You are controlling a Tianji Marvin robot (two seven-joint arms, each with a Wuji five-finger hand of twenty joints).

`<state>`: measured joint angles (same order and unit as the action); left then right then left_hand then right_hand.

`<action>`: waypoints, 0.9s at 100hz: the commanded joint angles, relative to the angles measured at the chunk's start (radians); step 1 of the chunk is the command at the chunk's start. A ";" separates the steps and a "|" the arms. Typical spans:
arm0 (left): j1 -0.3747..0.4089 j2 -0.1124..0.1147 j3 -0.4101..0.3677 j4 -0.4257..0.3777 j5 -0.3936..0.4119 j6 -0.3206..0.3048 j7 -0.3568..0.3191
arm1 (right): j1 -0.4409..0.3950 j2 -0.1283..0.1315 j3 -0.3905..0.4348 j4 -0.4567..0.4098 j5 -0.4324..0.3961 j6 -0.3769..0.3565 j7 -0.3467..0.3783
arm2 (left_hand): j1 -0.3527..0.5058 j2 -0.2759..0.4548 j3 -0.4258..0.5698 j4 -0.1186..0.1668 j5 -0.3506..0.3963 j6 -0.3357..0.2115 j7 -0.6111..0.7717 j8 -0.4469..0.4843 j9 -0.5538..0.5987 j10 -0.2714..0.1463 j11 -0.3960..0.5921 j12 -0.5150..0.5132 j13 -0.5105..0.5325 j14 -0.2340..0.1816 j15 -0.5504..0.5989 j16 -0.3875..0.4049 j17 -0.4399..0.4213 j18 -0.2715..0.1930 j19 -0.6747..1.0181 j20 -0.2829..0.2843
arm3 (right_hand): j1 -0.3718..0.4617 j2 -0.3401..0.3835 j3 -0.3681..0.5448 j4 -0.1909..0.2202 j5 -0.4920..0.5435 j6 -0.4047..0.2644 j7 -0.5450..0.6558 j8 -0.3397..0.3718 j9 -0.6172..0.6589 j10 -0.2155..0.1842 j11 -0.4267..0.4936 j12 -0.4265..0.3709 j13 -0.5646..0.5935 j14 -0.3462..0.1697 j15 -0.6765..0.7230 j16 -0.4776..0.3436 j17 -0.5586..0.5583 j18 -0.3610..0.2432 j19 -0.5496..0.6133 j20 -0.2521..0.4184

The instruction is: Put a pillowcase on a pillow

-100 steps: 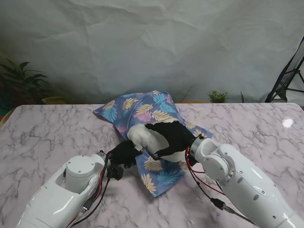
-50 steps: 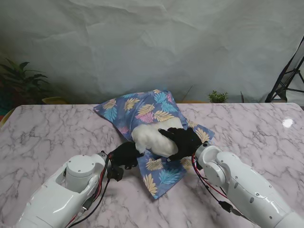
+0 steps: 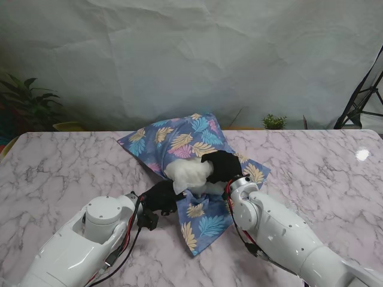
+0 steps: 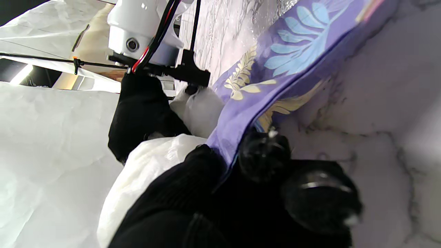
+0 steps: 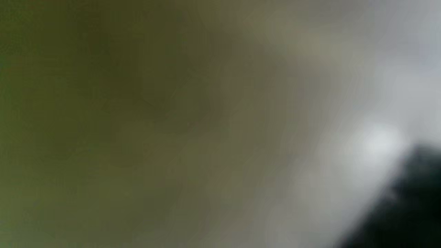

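Both pieces are soft and limp: mid-counter, the left hand pinches the floral pillowcase hem, best gripped there, while the right hand presses the white pillow, its grip unclear.

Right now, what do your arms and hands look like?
My arms are smooth, glossy white shells with rounded joints. Red and black cables loop outside near each wrist. A black bracket sits at the left wrist. Both the left hand and the right hand are covered in black, like gloves, with two fingers each.
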<state>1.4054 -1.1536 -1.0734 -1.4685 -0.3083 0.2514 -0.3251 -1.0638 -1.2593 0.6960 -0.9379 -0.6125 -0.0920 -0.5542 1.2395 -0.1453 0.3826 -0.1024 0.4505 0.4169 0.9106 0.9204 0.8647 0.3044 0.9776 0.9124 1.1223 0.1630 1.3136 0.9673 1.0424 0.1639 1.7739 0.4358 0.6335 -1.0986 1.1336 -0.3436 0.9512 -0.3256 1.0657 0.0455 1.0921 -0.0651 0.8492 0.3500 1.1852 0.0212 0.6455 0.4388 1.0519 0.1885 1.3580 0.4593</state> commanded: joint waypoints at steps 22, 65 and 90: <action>0.008 -0.009 0.036 -0.039 -0.056 -0.059 -0.027 | 0.064 -0.078 -0.081 0.051 0.029 0.047 -0.030 | 0.051 0.022 0.017 0.012 -0.001 -0.077 0.052 0.028 0.011 0.077 0.052 0.005 0.002 0.004 0.083 -0.006 0.029 -0.145 0.114 -0.020 | 0.109 0.002 0.101 0.019 0.155 0.001 0.122 -0.067 0.093 0.014 0.018 0.003 0.130 -0.097 0.330 0.063 0.067 -0.387 0.172 0.114; 0.044 0.002 0.072 -0.070 -0.165 -0.118 -0.123 | 0.126 -0.156 -0.106 0.153 0.147 0.144 -0.025 | 0.051 0.019 0.019 0.011 -0.002 -0.073 0.053 0.027 0.012 0.076 0.054 0.006 0.004 -0.002 0.086 -0.008 0.029 -0.146 0.116 -0.024 | 0.089 -0.002 0.098 0.011 0.168 0.072 0.095 -0.093 0.103 0.096 0.072 -0.004 0.135 -0.085 0.433 0.057 0.082 -0.398 0.224 0.168; 0.032 0.004 0.091 -0.038 -0.194 -0.104 -0.176 | 0.112 -0.158 -0.085 0.129 0.165 0.153 -0.035 | 0.051 0.021 0.020 0.010 -0.005 -0.070 0.047 0.023 0.003 0.085 0.048 0.005 -0.009 0.015 0.082 -0.008 0.016 -0.134 0.114 -0.026 | 0.084 0.006 0.099 0.011 0.167 0.080 0.093 -0.093 0.098 0.108 0.088 -0.001 0.134 -0.098 0.447 0.057 0.083 -0.406 0.230 0.175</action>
<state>1.4394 -1.1418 -0.9942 -1.5018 -0.4922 0.1391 -0.4774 -0.9433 -1.4095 0.6120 -0.7901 -0.4461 0.0633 -0.5819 1.2418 -0.1398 0.3829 -0.1024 0.4250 0.4500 0.9029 0.9244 0.8638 0.3044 0.9776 0.9119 1.1220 0.1630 1.3146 0.9672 1.0424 0.1638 1.7746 0.4346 0.6371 -1.1605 1.1366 -0.3558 1.0629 -0.3173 1.1032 -0.0406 1.1653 -0.0059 0.8529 0.3482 1.2108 0.0018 0.8190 0.4480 1.0604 0.1728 1.4135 0.5598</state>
